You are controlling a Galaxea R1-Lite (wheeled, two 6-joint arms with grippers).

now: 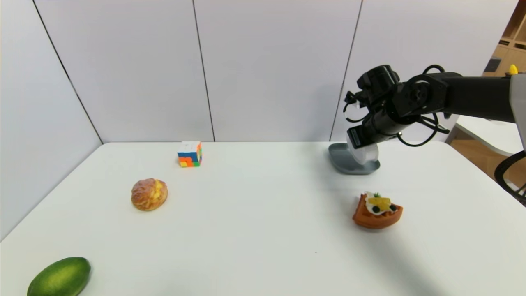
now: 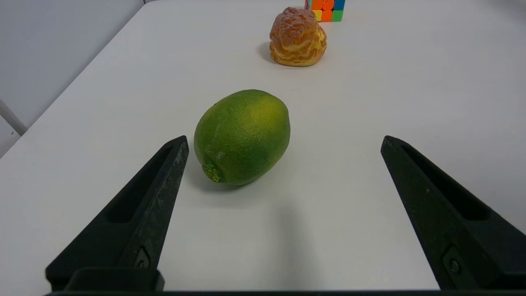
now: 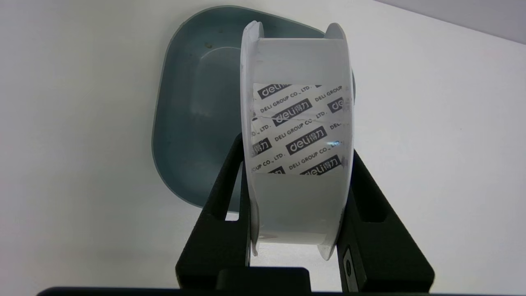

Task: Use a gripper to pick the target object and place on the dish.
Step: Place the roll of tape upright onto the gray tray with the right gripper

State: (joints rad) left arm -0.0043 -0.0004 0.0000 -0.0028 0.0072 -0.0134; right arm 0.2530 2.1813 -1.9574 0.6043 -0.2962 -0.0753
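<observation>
My right gripper [image 1: 363, 148] is shut on the target object [image 1: 365, 154], a white plastic tape roll held on edge with its flat faces against the two jaws. In the right wrist view the target object [image 3: 298, 135] shows printed dark marks on its rim and hangs over the near right part of the grey-blue dish [image 3: 193, 123]. The dish [image 1: 343, 162] lies at the far right of the table. My left gripper [image 2: 283, 142] is open low over the table's near left corner, a green lime [image 2: 242, 135] just beyond its fingertips.
On the white table lie a waffle [image 1: 377, 210] with toppings near the dish, a cream puff [image 1: 149, 194] at the left, a multicoloured cube [image 1: 190, 153] at the back and the lime [image 1: 59, 277] at the front left. A grey wall [image 1: 263, 70] stands behind.
</observation>
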